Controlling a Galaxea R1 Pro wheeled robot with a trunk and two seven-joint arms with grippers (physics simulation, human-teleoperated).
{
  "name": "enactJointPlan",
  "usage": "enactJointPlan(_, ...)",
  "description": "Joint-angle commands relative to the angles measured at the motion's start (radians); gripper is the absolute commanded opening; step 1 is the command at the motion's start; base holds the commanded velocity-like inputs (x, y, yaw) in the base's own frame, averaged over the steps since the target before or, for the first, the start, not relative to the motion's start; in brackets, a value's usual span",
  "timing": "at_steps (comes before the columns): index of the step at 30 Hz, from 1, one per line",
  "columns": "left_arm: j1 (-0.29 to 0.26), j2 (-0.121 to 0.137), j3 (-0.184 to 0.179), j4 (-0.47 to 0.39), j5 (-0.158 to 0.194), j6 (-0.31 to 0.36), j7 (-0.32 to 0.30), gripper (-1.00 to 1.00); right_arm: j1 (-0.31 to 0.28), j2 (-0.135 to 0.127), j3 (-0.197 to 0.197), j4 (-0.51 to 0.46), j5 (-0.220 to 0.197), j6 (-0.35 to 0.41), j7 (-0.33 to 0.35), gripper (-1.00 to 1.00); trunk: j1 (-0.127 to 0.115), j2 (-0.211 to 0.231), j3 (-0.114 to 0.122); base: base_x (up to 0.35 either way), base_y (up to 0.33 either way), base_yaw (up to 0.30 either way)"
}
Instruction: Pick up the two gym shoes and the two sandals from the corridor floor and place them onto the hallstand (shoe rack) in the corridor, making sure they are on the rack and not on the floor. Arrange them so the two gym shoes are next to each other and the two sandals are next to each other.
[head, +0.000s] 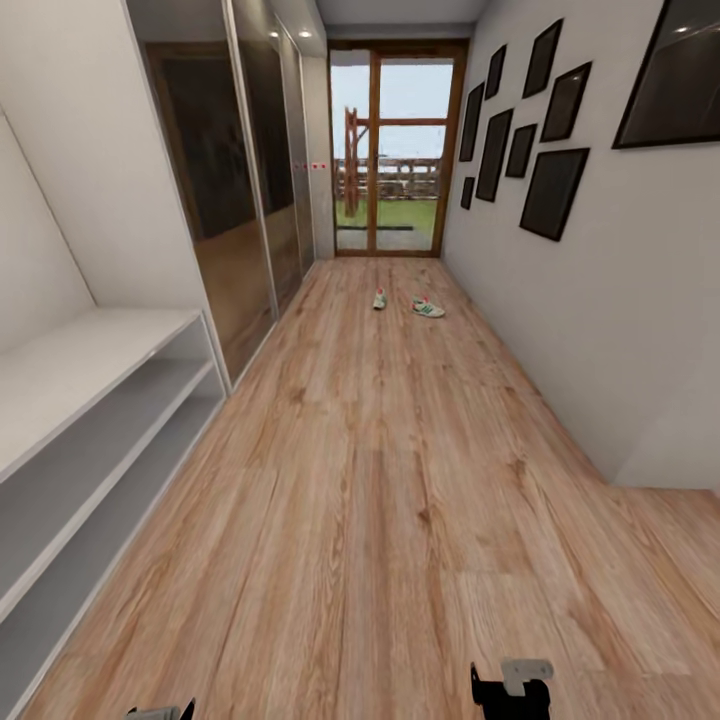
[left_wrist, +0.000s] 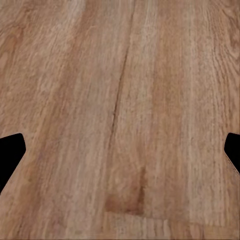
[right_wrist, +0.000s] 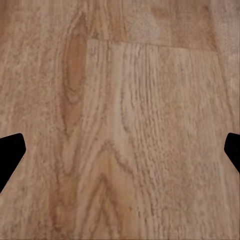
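Both pincers wide open and empty: left gripper (left_wrist: 120, 150) and right gripper (right_wrist: 120, 150) each seen with dark fingertips at the far edges of their wrist views, bare planking between, nothing held. In the head view, right gripper (head: 511, 690) noted low at the bottom edge, left gripper (head: 160, 712) barely in frame beside it; both carried low and pointed at the floor, judged a travel posture with no grasp in hand. Corridor floor (head: 380, 480) the largest item, light wood-grain planks running to a glazed door (head: 390, 150) at the far end. Hallstand (head: 90, 420) along the robot's left, pale grey, flat top and two open shelf levels, no footwear seen on it. Dark picture frames (head: 550, 190) on the opposite wall, mirrored wardrobe doors (head: 245, 200) beyond the hallstand. Two gym shoes far down the corridor near the door, well apart from the grippers: one (head: 428, 308) lying side-on, the other (head: 380, 298) just beside it, a small gap between. Sandals not located. Task judged at its start; approach to the shoes required before any pick.
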Motion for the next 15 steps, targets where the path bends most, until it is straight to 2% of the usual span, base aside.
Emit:
enactJointPlan(1, -0.001, -0.001, 0.008, 0.003, -0.002, -0.002, -0.01, 1.0, -0.001, -0.001, 0.001, 0.001, 0.008, -0.002, -0.006, 1.0, 0.0, 0.0, -0.001, 0.338, 0.0, 0.0)
enactJointPlan(15, -0.001, -0.001, 0.008, 0.039, -0.004, -0.003, -0.01, 1.0, -0.001, 0.002, 0.003, 0.002, 0.009, -0.001, -0.007, 1.0, 0.0, 0.0, -0.001, 0.338, 0.0, 0.0)
